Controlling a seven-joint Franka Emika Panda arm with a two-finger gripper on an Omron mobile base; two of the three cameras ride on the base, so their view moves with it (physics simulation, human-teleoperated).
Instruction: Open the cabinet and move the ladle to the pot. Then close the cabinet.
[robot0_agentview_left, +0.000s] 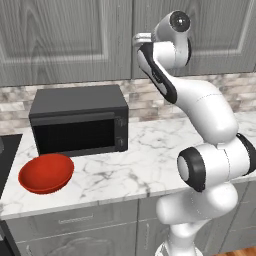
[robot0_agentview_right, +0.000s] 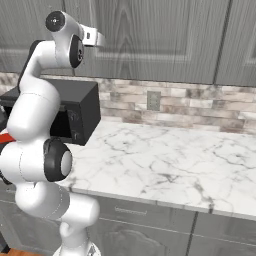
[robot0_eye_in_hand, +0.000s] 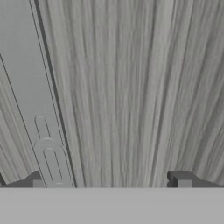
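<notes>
Hand view puts my two-finger gripper right up against the tall grey wood-grain cabinet, its dark finger tips spread wide with nothing between them, and a slim vertical bar handle running down the door just beside my one finger tip. From the left base view I judge the task barely begun: both recessed-panel doors of that cabinet are shut flush, my white arm reaches up toward the seam between them, and I have not yet closed on any handle. So opening the door, fetching the ladle, setting it in the pot and shutting the door all remain ahead. I cannot see the ladle or the pot from here; I take the ladle to be behind the closed doors, but that is a guess. Below me runs a white marble counter with grey veins. A black box-shaped microwave oven sits toward its back left, against the wall, and a wide red bowl rests near the front left edge, just in front of the microwave. A dark surface shows at the far left end of the counter; I cannot tell what it is. The right base view shows a stone-tile backsplash with a grey wall socket, and grey drawer fronts under the counter's front edge.
</notes>
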